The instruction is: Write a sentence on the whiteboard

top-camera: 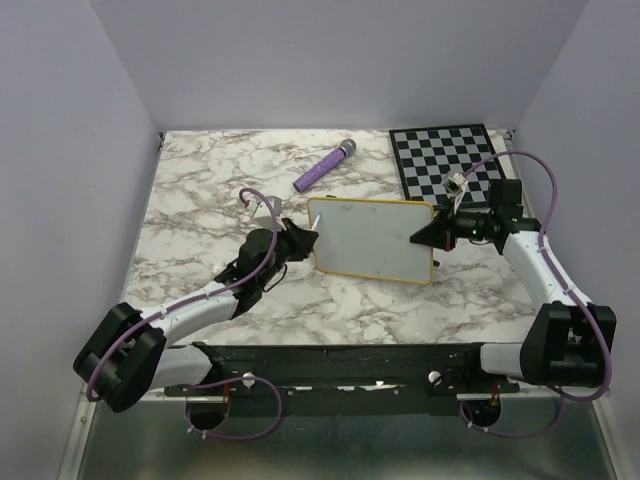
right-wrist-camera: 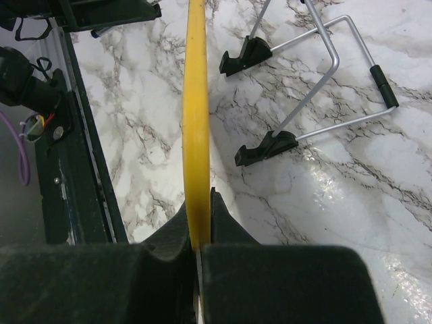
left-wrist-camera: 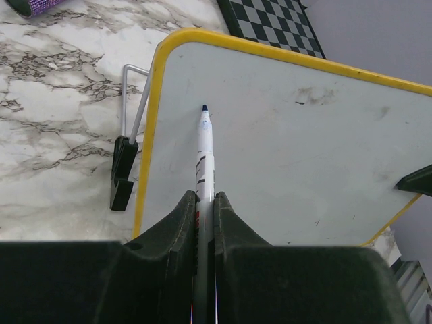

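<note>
On the left I see my left gripper [left-wrist-camera: 204, 199], its two dark, matte, wedge-shaped fingers pressed together on a slim white marker [left-wrist-camera: 204, 145]. The marker is a smooth barrel with printed bands and a dark blue pointed tip. It points at the left part of the whiteboard [top-camera: 375, 238], though I cannot tell whether the tip touches the surface.

The whiteboard sits mid-table on the marble-patterned table [top-camera: 200, 200], white veined with grey and glossy in places. It is a flat rectangle with rounded corners and a thin yellow frame [right-wrist-camera: 196, 101], and its pale face carries a few faint grey smudges. It is propped on a bent wire stand [right-wrist-camera: 317, 74] of thin silvery rod ending in black feet [right-wrist-camera: 266, 148] (the left wrist view shows one foot just beside the board's left edge).

Beyond the board, toward the far side, lies a purple glittery cylinder [top-camera: 323, 168] with a darker end.

My right gripper [right-wrist-camera: 199, 202] is clamped on the yellow frame at the board's right edge, one finger on each face.

At the far right lies a flat black-and-white checkered board [top-camera: 450, 160].
</note>
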